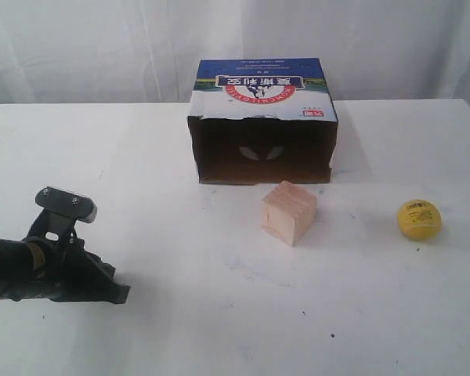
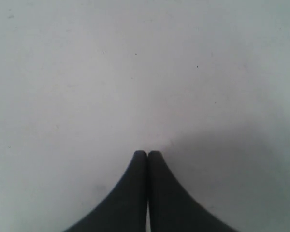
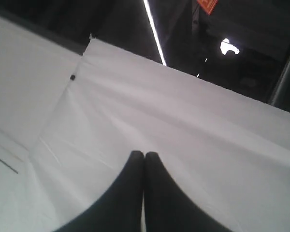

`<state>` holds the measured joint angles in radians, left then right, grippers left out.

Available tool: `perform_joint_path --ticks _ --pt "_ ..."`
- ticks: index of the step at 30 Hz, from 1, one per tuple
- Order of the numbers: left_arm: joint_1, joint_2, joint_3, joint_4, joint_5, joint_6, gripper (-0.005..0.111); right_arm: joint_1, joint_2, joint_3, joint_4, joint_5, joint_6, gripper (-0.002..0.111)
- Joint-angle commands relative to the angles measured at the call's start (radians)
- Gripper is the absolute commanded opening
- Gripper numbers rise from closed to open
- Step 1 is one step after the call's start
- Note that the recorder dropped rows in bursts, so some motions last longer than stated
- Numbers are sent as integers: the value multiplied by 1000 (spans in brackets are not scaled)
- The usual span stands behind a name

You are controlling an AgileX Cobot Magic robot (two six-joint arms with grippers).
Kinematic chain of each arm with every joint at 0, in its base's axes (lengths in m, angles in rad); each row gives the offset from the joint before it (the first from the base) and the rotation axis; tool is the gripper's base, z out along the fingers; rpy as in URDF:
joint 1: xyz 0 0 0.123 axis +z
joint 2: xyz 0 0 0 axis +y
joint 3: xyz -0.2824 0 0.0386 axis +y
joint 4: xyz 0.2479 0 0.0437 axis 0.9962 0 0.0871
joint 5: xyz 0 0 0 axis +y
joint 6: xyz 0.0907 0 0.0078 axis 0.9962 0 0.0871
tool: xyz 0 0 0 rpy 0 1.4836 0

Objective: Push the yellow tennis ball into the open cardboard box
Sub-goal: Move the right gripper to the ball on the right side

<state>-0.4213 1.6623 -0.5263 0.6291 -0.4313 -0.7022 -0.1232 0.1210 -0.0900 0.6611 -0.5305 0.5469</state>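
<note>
The yellow tennis ball point(image 1: 419, 219) rests on the white table at the right, its dark logo patch facing up. The open cardboard box point(image 1: 262, 121) stands at the back centre, its dark opening facing the front and two oval holes showing in its far wall. My left gripper point(image 1: 119, 293) lies low at the front left, far from both, shut with nothing in it; its wrist view shows the left gripper point(image 2: 147, 153) over bare table. My right gripper point(image 3: 144, 154) is shut and empty, facing white cloth; it does not appear in the exterior view.
A pale wooden cube point(image 1: 289, 211) sits in front of the box opening, between the box and the table's front, left of the ball. A white curtain hangs behind the white table point(image 1: 219, 313).
</note>
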Motion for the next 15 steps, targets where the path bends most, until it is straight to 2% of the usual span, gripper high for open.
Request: perform_joint_path --ticks 1,2,4,7,8,11,12,15 --pt "1 0 15 56 12 -90 0 -5 471 -332 -313 -60 -287 0" --pt "1 0 15 67 -17 -90 0 -5 670 -451 -436 18 -560 0" --pt "1 0 15 69 -113 -90 0 -5 971 -614 -460 163 -829 0" --pt "1 0 15 103 -223 -90 0 -5 1182 -709 -450 267 -857 0" --pt "1 0 15 121 -261 -90 0 -5 1230 -753 -450 406 -857 0" --pt "1 0 15 184 -336 -111 0 -5 1348 -898 -451 982 -881 0" --pt "1 0 15 205 -346 -123 0 -5 1384 -929 -444 1098 -920 0" --pt "1 0 15 259 -352 -151 0 -3 1425 -949 -335 1165 -942 0"
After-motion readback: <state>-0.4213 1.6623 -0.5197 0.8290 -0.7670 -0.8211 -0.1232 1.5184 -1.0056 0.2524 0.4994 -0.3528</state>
